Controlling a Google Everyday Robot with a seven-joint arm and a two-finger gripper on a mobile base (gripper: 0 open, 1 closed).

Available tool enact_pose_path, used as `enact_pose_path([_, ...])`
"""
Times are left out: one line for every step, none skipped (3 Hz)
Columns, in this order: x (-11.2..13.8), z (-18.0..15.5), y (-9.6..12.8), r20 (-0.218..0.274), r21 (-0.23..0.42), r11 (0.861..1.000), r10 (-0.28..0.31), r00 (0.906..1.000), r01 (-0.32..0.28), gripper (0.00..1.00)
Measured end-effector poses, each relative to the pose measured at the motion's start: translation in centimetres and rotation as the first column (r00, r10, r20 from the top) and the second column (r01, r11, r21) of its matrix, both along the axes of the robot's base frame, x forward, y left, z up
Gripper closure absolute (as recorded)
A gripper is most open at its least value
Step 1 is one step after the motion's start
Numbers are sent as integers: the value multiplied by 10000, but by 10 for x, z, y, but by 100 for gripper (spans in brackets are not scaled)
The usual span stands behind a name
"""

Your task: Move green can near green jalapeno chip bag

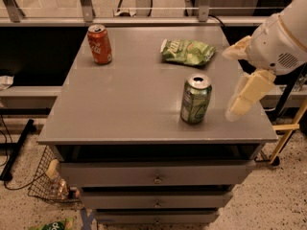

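The green can (195, 99) stands upright on the grey table (129, 104), towards the front right. The green jalapeno chip bag (187, 52) lies flat at the back right, about a can's height behind the can. My gripper (230, 85) hangs over the table's right edge, just right of the green can and apart from it. It is open and empty, with one cream finger (247, 96) pointing down and the other finger (236, 49) higher up, near the bag's right end.
A red cola can (100, 44) stands at the back left of the table. Drawers (156, 178) lie under the tabletop. A wire basket (50, 183) sits on the floor at the left. A railing (144, 11) runs behind the table.
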State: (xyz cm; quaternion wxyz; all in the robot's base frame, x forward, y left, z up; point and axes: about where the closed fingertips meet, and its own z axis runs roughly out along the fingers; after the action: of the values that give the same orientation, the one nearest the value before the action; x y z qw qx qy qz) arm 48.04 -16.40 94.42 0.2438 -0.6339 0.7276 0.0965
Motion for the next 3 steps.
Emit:
enact_pose_path([11,-12,8,-119,700,9973,252,9996,-244,0])
enact_pose_path([23,-30,14,-388,460,9984,351,9986,-333,0])
enact_pose_path([32,-48,23,-689,37,9983,575,9960,-574,0])
